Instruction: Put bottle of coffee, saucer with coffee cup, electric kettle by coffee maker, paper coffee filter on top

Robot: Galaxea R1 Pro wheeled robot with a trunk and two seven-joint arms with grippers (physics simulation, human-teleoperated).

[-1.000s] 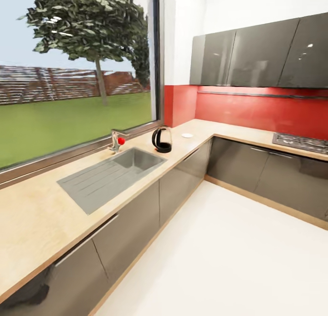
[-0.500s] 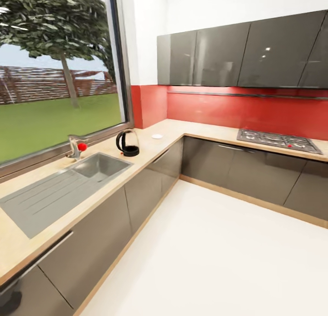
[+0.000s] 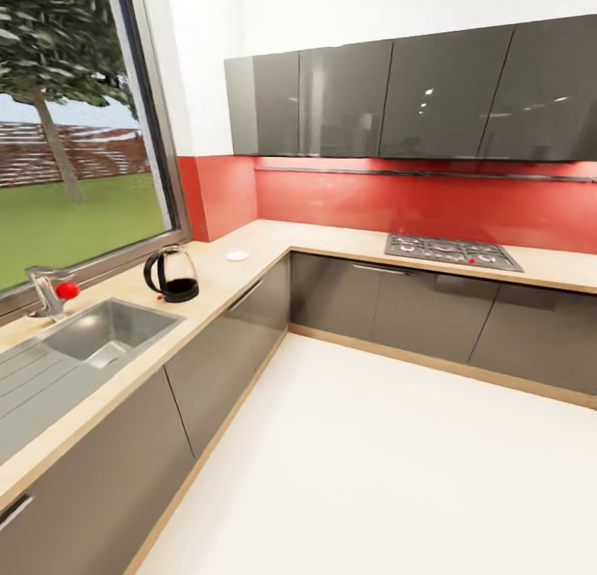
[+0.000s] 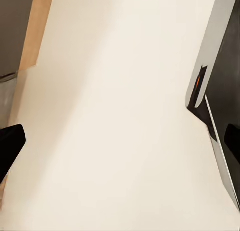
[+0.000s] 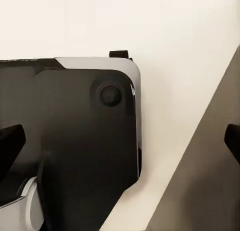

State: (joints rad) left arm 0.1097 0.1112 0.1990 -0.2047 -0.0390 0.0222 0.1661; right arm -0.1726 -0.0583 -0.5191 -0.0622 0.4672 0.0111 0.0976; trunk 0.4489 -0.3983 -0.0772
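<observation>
The electric kettle [image 3: 172, 275], clear glass with a black base and loop handle, stands on the kitchen countertop [image 3: 249, 264] just past the sink. The saucer [image 3: 237, 255], a small flat white disc, lies farther along the same worktop near the corner. The coffee maker, bottle of coffee, coffee cup, paper filter and kitchen shelf are out of view. My left gripper [image 4: 120, 143] hangs open over pale floor, black fingertips [image 4: 10, 147] far apart. My right gripper [image 5: 120, 143] is open too, above the robot's dark base, holding nothing.
A steel sink [image 3: 91, 338] with a red-knobbed tap [image 3: 51, 291] sits under the window. A gas hob [image 3: 452, 251] is set in the back counter before the red backsplash. Grey wall cabinets [image 3: 414, 98] hang above. White floor [image 3: 373, 459] spreads between the counters.
The head view has swung to the right, so the window, sink, kettle and saucer have slid left in the picture and the hob has come in. Nothing on the counter has moved.
</observation>
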